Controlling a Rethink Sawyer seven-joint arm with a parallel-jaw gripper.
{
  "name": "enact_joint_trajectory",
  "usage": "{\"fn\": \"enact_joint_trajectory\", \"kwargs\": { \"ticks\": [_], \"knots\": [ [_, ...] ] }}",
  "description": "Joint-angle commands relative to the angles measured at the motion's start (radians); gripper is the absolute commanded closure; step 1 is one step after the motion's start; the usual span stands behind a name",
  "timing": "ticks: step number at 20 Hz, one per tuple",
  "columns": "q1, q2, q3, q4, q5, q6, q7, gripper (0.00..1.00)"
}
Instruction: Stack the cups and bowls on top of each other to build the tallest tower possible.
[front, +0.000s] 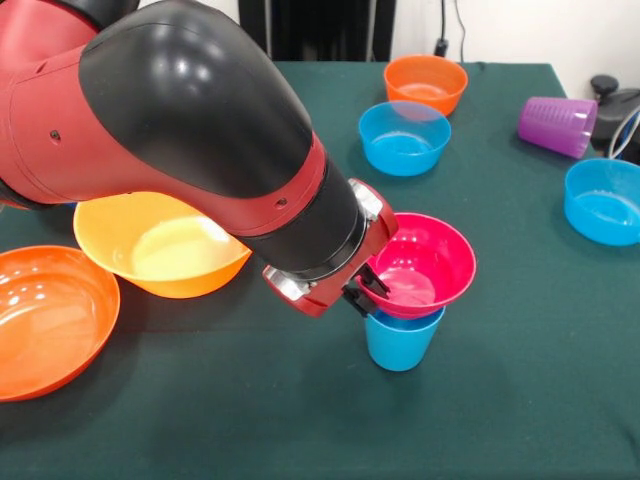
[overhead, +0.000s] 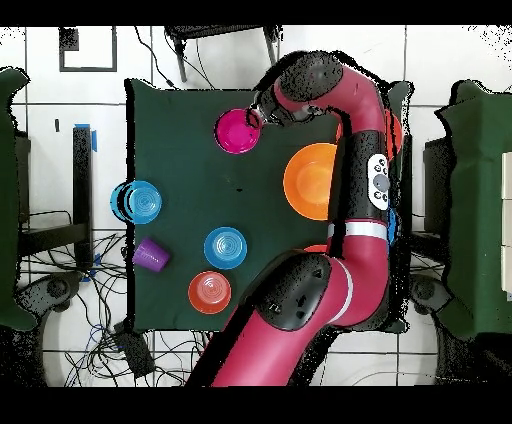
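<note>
A magenta-pink bowl sits upright in the mouth of a light blue cup that stands on the green table. My gripper is at the bowl's near-left rim, with its fingers closed over the rim. In the overhead view the gripper is at the edge of the pink bowl, which hides the cup. A purple cup lies on its side at the back right. A small blue bowl and a small orange bowl stand behind the stack.
A small blue bowl stands at the right edge. A large yellow-orange bowl and a large red-orange bowl stand at the left, partly under my arm. Black gear lies off the table's back right corner.
</note>
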Motion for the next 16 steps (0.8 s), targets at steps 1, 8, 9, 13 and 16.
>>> {"fn": "enact_joint_trajectory", "kwargs": {
  "ticks": [1,8,9,13,16],
  "knots": [
    [0.015,0.012,-0.012,0.013,-0.009,-0.035,0.076,1.0],
    [0.023,0.031,0.002,-0.039,-0.03,0.001,0.055,0.0],
    [0.022,0.031,0.001,-0.04,-0.031,0.002,0.052,0.0],
    [0.024,0.032,-0.002,-0.039,-0.031,0.003,0.055,0.0],
    [0.023,0.027,-0.009,-0.028,-0.028,-0.002,0.059,0.0]
  ]
}}
